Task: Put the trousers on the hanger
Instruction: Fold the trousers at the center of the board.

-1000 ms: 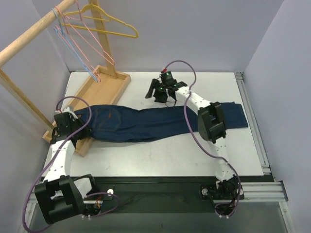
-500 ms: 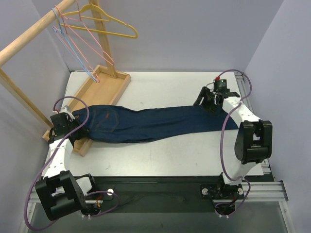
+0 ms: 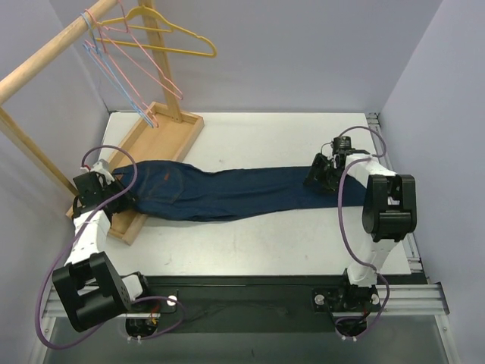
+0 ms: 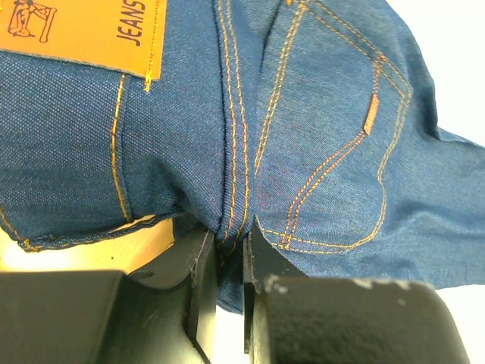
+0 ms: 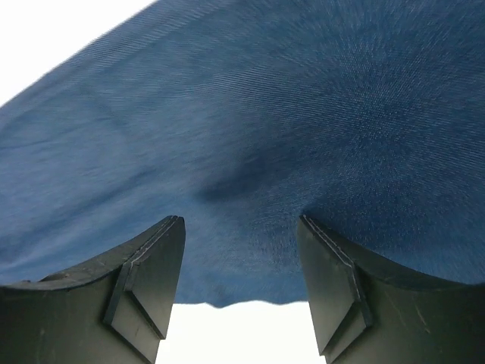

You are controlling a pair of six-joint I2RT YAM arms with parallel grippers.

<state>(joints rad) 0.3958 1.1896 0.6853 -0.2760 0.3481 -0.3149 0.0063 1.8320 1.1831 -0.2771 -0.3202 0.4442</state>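
Observation:
The trousers point(image 3: 227, 193), dark blue jeans, lie flat across the table with the waist at the left. My left gripper point(image 3: 120, 199) is shut on a fold of the waist by the back seam point(image 4: 227, 239), near the orange label point(image 4: 83, 30). My right gripper point(image 3: 317, 176) is open over the leg end. In the right wrist view its fingers point(image 5: 151, 262) are over the long side edge of the leg point(image 5: 239, 250). The light-blue hanger point(image 3: 115, 78) hangs on the wooden rail at the back left.
A yellow hanger point(image 3: 163, 34) and pink hangers point(image 3: 148, 72) hang on the same wooden rail point(image 3: 45, 61). The rack's wooden base tray point(image 3: 163, 136) lies along the table's left side, under the waist end. Grey walls stand close on three sides.
My right arm swung from the back middle of the table out to the right and came down over the leg end. My left gripper drew the waist slightly left.

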